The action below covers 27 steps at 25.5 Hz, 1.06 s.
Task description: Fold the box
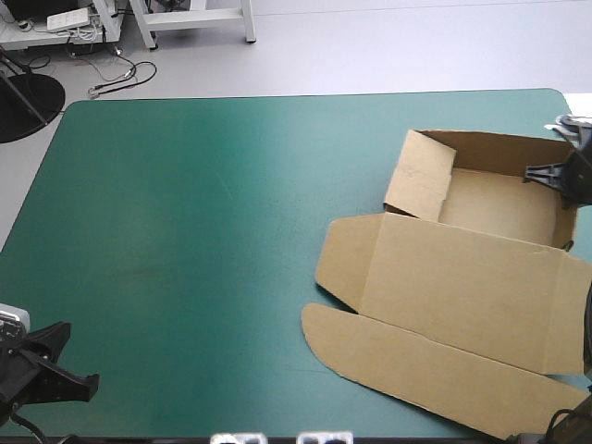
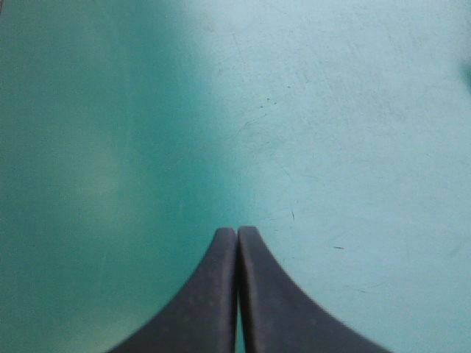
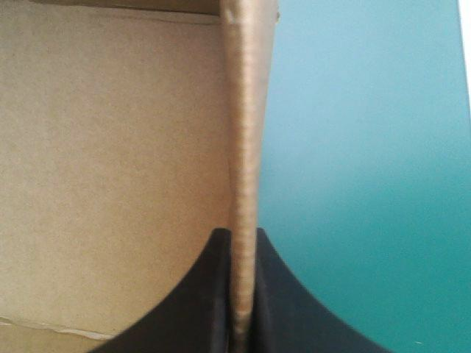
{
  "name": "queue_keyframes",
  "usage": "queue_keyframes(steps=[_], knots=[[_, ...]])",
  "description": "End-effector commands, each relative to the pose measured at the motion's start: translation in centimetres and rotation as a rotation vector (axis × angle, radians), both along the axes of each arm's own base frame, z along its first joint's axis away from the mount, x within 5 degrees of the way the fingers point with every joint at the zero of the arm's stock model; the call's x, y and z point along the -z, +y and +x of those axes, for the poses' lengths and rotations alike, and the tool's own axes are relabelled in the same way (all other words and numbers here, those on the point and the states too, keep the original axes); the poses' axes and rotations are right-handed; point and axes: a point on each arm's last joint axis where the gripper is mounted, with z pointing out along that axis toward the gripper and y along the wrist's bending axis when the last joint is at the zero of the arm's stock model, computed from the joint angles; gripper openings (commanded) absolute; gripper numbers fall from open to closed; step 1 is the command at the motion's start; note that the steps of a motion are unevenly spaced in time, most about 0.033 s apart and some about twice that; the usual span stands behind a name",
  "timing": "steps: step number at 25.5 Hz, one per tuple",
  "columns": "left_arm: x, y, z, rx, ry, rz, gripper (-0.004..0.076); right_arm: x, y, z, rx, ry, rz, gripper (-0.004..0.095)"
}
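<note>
The right gripper [image 3: 241, 237] is pinching the right-hand wall [image 3: 246, 110] of the box [image 1: 462, 277]. Its black fingers are sitting all but pressed together, with the upright brown board between them. From the right wrist only the thin top edge of that wall is showing. The box's inner floor is lying on one side of it and the teal-green cover [image 1: 185, 231] on the other, and the rest of the box is falling outside the frame. In the high view this gripper is being cut off where the box's right side meets the picture's border, so its fingertips are hard to make out there. The near right corner of the lid [image 1: 472, 282] is also disappearing behind a dark part of the arm.

The high view is giving what the wrist cannot: the box is lying on the table's right side as an open tray. Its far, left and right walls are standing raised. The lid is lying flat on the side nearer the robot, and a long rounded flap [image 1: 407, 361] is lying at the lid's near edge.

The left gripper [image 2: 237, 234] is hanging with its fingers pressed together on nothing, over bare cover. Its own view is showing no board at all. Only the high view is placing it well apart from the box, far to the box's left and nearer the robot.
</note>
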Motion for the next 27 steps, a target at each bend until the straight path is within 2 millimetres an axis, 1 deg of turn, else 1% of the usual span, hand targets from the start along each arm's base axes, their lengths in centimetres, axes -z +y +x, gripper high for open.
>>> queue_keyframes(steps=[1, 2, 3, 5, 6, 8, 9, 11, 13, 15, 16, 18, 21, 23, 24, 25, 27], knots=[[-0.3, 0.1, -0.1, -0.008, 0.022, 0.003, -0.0009, -1.9, -4.0, -2.2, 0.052, -0.024, -0.052, 0.014], [-0.3, 0.1, -0.1, -0.008, 0.022, 0.003, -0.001, -1.6, -4.5, -2.2, 0.064, -0.016, -0.049, 0.0211], [-0.3, 0.1, -0.1, -0.008, 0.022, 0.003, -0.001, -1.3, -5.2, -2.3, 0.084, -0.009, -0.042, 0.0355], [-0.3, 0.1, -0.1, -0.008, 0.022, 0.003, -0.001, -1.3, -5.4, -2.2, 0.087, -0.036, -0.035, 0.047], [-0.3, 0.1, -0.1, -0.008, 0.022, 0.003, -0.0009, -1.7, -5.2, -2.1, 0.081, -0.06, -0.022, 0.049], [-0.3, 0.1, -0.1, -0.008, 0.022, 0.003, -0.001, -2.6, -4.7, -2.0, 0.07, -0.099, 0.02, 0.0494], [-0.3, 0.1, -0.1, -0.008, 0.022, 0.003, -0.001, -3.5, -4.1, -2.1, 0.067, -0.129, 0.065, 0.0494], [-0.3, 0.1, 0.0, -0.012, 0.016, 0.007, -0.0009, -5.7, -2.7, -3.0, 0.056, -0.22, 0.132, 0.0494], [-0.4, 0.1, 0.0, -0.01, 0.013, 0.005, -0.001, -7.7, -1.4, -4.3, -0.001, -0.296, 0.158, 0.049], [-0.4, 0.1, 0.0, -0.007, 0.012, 0.001, -0.001, -9.9, -0.1, -6.0, -0.062, -0.37, 0.16, 0.0457], [-0.4, 0.1, 0.0, -0.007, 0.01, 0.001, -0.001, -10.9, 0.6, -7.1, -0.078, -0.407, 0.16, 0.0421], [-0.4, 0.1, 0.0, 0.001, 0.004, 0.01, -0.001, -12.6, 1.9, -9.4, -0.095, -0.473, 0.16, 0.0331], [-0.5, 0.1, 0.0, 0.015, -0.011, 0.022, -0.0009, -14.5, 4.9, -13.6, -0.182, -0.555, 0.137, 0.0135], [-0.6, 0.1, -0.2, 0.019, -0.035, 0.016, -0.0009, -14.4, 7.2, -16.2, -0.259, -0.576, 0.123, -0.0013], [-0.7, 0.1, -0.3, 0.02, -0.051, 0.012, -0.001, -13.9, 8.0, -17.1, -0.281, -0.576, 0.131, -0.0014], [-0.6, 0.2, -0.5, 0.021, -0.067, 0.008, -0.001, -13.6, 9.2, -18.5, -0.322, -0.601, 0.131, -0.0013], [-0.1, 0.3, -0.8, 0.023, -0.089, 0.003, -0.001, -12.1, 10.5, -20.3, -0.373, -0.597, 0.148, -0.0013]])
